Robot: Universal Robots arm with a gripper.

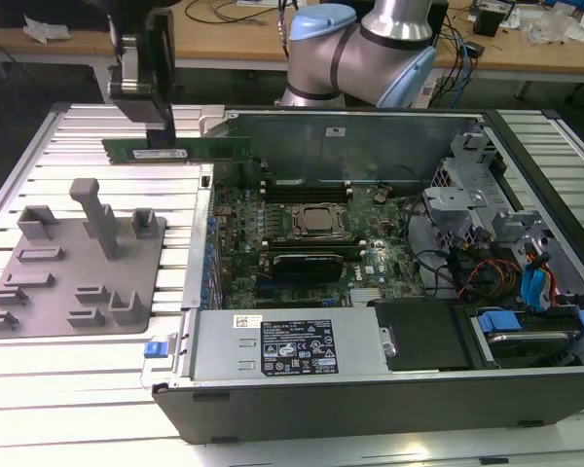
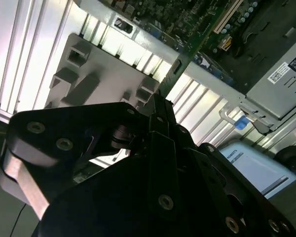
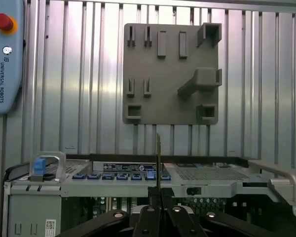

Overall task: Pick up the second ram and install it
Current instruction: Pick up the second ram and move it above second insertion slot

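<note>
The second ram [image 1: 175, 151] is a long green strip. It hangs level in the air above the ribbed table, just off the open computer case's corner on the exterior view's left. My gripper [image 1: 167, 129] is shut on it from above, near its middle. In the first wrist view the ram [image 3: 158, 160] shows edge-on as a thin strip rising from between my gripper's [image 3: 158, 200] closed fingers. The second wrist view shows the ram's edge [image 2: 180, 66] running out from my gripper [image 2: 159, 106] toward the case. The memory slots [image 1: 307, 191] lie behind the CPU socket [image 1: 319, 222].
A grey fixture plate [image 1: 78, 263] with upright blocks lies on the table [image 1: 58, 389] at the exterior view's left. The open case [image 1: 370, 136] holds the motherboard, a black card [image 1: 311, 263], a power supply [image 1: 292, 345] and drive cages [image 1: 487, 214]. A pendant [image 3: 5, 54] lies beside the plate.
</note>
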